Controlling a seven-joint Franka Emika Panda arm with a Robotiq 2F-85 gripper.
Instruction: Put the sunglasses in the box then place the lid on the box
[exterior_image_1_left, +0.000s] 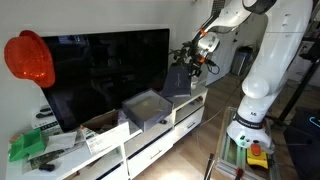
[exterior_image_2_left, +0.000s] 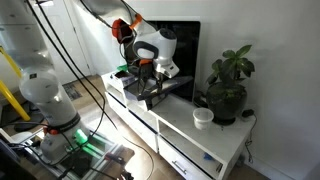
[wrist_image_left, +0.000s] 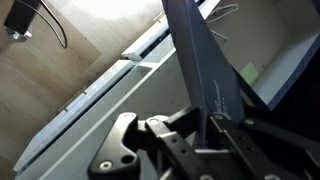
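The grey box (exterior_image_1_left: 147, 108) stands open on the white TV stand, in front of the screen. My gripper (exterior_image_1_left: 190, 64) is shut on the dark grey lid (exterior_image_1_left: 180, 83) and holds it tilted in the air, off to the side of the box and above the stand. In an exterior view the gripper (exterior_image_2_left: 147, 78) grips the lid (exterior_image_2_left: 172, 92) by one edge. In the wrist view the lid (wrist_image_left: 200, 55) runs edge-on up from between the fingers (wrist_image_left: 205, 125). The sunglasses do not show in any view.
A black TV screen (exterior_image_1_left: 105, 70) stands behind the box on the white stand (exterior_image_1_left: 160, 140). An orange helmet (exterior_image_1_left: 28, 58) hangs beside it, above green items (exterior_image_1_left: 28, 146) and a brown cardboard box (exterior_image_1_left: 100, 124). A potted plant (exterior_image_2_left: 230, 80) and a white bowl (exterior_image_2_left: 203, 117) sit at the stand's end.
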